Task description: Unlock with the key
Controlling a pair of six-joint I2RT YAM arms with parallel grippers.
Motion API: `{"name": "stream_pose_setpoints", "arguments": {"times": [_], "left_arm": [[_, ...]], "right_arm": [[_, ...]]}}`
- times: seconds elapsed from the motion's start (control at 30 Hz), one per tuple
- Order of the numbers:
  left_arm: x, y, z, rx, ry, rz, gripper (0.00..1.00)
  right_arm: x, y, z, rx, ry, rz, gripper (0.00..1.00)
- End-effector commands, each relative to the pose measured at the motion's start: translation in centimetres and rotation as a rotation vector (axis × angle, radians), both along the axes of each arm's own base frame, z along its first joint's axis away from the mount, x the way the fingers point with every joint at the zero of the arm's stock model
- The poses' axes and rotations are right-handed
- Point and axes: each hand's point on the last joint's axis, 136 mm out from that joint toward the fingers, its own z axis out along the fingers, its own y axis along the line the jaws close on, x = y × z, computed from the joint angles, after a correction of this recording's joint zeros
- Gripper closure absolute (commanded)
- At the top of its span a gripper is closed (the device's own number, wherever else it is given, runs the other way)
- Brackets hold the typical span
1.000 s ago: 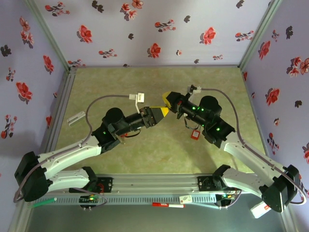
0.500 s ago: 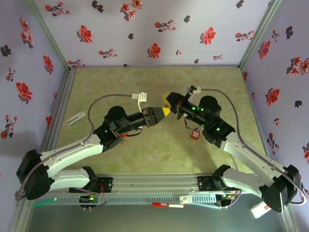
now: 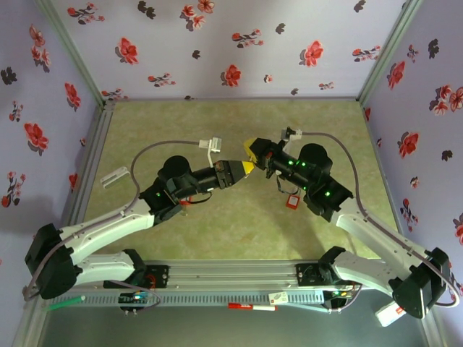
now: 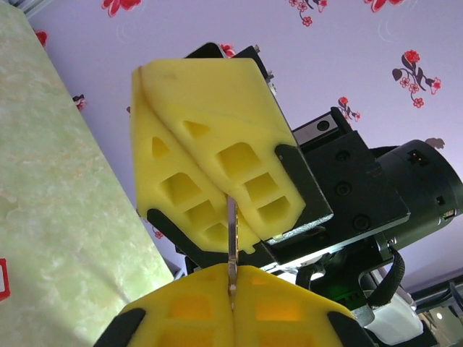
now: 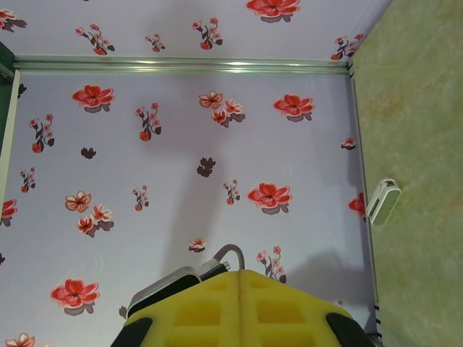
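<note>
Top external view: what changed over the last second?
The left gripper closed on the blade of the key, which the right gripper also pinches. The left arm shifted a little behind it. The right arm and the red padlock stayed where they were.

Key (image 4: 231, 242), thin metal blade (head hidden), one end nipped in left end effector (image 4: 233, 280)

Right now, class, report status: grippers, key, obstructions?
Left gripper shut on key blade. Right gripper shut, holding its other end. Red padlock apart from both.
</note>
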Motion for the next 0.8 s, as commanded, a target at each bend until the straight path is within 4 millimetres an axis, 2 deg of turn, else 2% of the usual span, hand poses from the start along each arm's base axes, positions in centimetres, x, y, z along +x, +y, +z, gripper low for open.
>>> {"name": "stream_pose_setpoints", "arguments": {"times": [0.0, 0.23, 0.5, 0.53, 0.6, 0.67, 0.77], "left_arm": [[0.1, 0.2, 1.7, -0.018, -0.036, -0.004, 1.00], [0.7, 1.2, 1.1, 0.026, -0.014, 0.023, 1.00], [0.9, 2.1, 1.2, 0.085, -0.039, 0.038, 1.00], [0.8, 2.1, 1.0, 0.102, -0.051, 0.033, 1.00], [0.6, 2.3, 0.6, 0.141, -0.083, 0.031, 1.00], [0.4, 2.8, 0.0, 0.184, -0.118, 0.037, 1.00], [0.1, 3.7, -0.5, 0.234, -0.193, 0.076, 1.00]], "right_arm": [[-0.5, -0.1, 0.4, -0.005, -0.019, 0.006, 1.00], [-0.9, -0.9, -0.4, -0.054, -0.009, -0.014, 1.00], [-1.6, -2.9, -2.9, -0.198, 0.014, -0.064, 0.99], [-1.6, -4.0, -3.5, -0.256, 0.027, -0.094, 0.86], [-1.5, -7.3, -5.3, -0.400, 0.094, -0.175, 0.54], [-1.7, -10.8, -6.8, -0.541, 0.159, -0.222, 0.41], [-2.4, -15.6, -9.9, -0.777, 0.285, -0.258, 0.34]]}}
